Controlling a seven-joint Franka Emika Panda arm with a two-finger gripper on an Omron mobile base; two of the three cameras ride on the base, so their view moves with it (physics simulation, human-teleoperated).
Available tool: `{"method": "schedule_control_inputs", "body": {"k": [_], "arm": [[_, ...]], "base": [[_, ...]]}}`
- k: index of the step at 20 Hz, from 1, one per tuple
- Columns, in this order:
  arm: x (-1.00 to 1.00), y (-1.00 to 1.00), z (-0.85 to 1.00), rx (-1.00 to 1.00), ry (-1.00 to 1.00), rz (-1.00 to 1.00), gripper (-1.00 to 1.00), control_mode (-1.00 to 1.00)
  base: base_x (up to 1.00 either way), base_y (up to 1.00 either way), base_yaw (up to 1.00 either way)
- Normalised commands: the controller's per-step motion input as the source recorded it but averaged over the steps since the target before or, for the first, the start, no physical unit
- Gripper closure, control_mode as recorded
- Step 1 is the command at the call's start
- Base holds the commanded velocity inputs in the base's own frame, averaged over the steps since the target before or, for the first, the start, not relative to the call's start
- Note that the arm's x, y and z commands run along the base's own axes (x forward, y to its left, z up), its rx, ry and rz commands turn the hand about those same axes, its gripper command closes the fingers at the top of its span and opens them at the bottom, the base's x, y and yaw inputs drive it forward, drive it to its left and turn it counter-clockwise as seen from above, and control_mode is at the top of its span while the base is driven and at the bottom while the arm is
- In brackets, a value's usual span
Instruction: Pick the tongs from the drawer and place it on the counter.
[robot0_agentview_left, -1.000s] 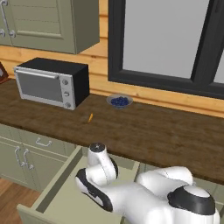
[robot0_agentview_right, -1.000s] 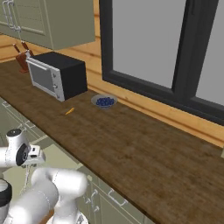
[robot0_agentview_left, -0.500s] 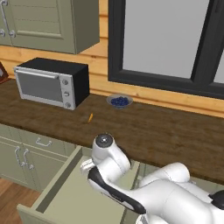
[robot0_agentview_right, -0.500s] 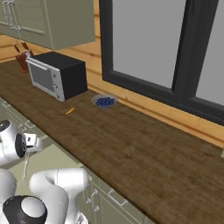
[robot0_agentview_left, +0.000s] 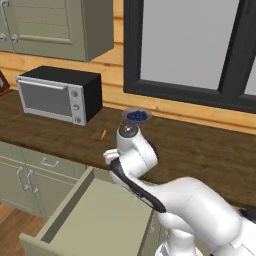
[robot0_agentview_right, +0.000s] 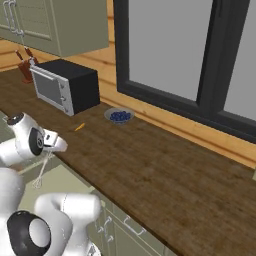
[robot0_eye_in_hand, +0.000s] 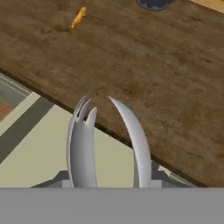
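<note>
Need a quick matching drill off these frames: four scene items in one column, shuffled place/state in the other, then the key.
Items
1. tongs
2. drawer
3. orange stick
4. microwave

Place or state
A. pulled open below the counter edge
B. lying loose on the counter, in front of the blue bowl
C. held in the shut claw, above the drawer
D. standing on the counter at the left, door closed

Pairs: 1-C, 2-A, 3-B, 4-D

- Silver tongs (robot0_eye_in_hand: 87, 144), two splayed arms pointing away from the gripper (robot0_eye_in_hand: 107, 181), clamped between its fingers.
- Sage drawer (robot0_agentview_left: 95, 220) open beneath; brown counter (robot0_eye_in_hand: 144, 65) just ahead.
</note>
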Motion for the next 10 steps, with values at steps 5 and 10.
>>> {"method": "schedule_control_inputs", "body": {"k": [5,10], "arm": [[0.88,-0.91,0.20,0.00,0.13,-0.27,1.00,-1.00],[0.67,-0.71,-0.46,0.00,0.03,-0.26,1.00,-1.00]], "base": [[0.00,0.00,0.00],[0.00,0.00,0.00]]}}
